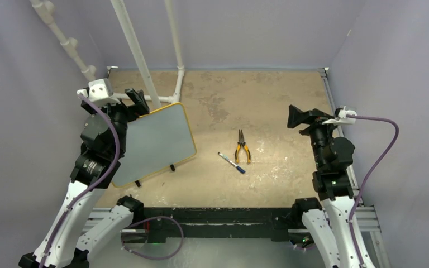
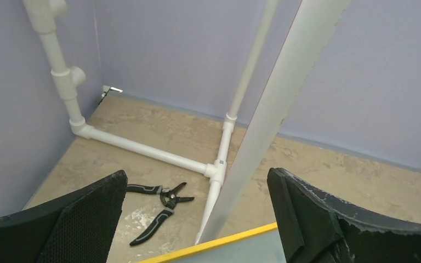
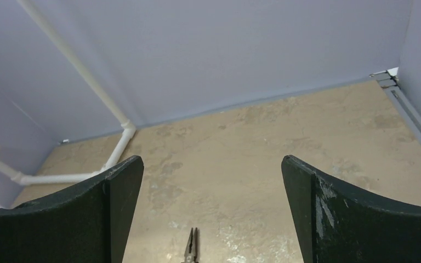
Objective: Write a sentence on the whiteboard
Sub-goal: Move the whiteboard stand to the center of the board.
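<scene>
One whiteboard [image 1: 156,142] corner near white pipes [image 1: 137,56]

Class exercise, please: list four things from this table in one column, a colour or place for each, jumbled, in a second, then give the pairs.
1 whiteboard
2 pliers
3 marker
4 pipes

A orange handles
B blue end
C yellow rim
D white, back left

Pairs: 1-C, 2-A, 3-B, 4-D
</scene>
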`<state>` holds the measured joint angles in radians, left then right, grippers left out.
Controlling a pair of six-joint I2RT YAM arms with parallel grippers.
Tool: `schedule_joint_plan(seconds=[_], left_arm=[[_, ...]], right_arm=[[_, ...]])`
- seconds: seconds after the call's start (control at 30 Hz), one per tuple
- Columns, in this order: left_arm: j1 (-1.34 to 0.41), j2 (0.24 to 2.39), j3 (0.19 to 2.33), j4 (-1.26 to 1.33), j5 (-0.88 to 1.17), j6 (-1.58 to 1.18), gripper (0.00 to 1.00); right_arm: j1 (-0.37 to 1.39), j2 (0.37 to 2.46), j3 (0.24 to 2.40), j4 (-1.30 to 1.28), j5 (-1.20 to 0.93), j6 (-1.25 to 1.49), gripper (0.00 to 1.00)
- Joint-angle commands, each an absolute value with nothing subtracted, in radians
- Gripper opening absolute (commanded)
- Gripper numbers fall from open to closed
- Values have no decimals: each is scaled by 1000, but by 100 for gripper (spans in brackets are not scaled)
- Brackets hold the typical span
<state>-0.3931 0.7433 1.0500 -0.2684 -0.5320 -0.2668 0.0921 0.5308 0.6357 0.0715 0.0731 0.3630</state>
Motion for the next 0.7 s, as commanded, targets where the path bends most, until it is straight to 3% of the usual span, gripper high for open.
schedule_joint_plan(seconds=[0.0, 0.17, 0.27, 0.5, 0.67], left_arm=[[-393, 751, 1019, -231, -578, -247, 99], [-390, 704, 934, -154, -567, -268, 99], [-380, 674, 897, -112, -551, -265, 99], [-198, 653, 827, -27, -315, -326, 99], [-141, 628, 770, 41, -238, -325, 99]], right_arm=[[94, 550, 657, 81, -58, 306, 99], [102, 609, 622, 138, -228, 317, 95], [162, 637, 582, 188, -218, 340, 93], [700, 779, 508, 342, 183, 427, 89], [1055, 998, 501, 525, 472, 488, 83]])
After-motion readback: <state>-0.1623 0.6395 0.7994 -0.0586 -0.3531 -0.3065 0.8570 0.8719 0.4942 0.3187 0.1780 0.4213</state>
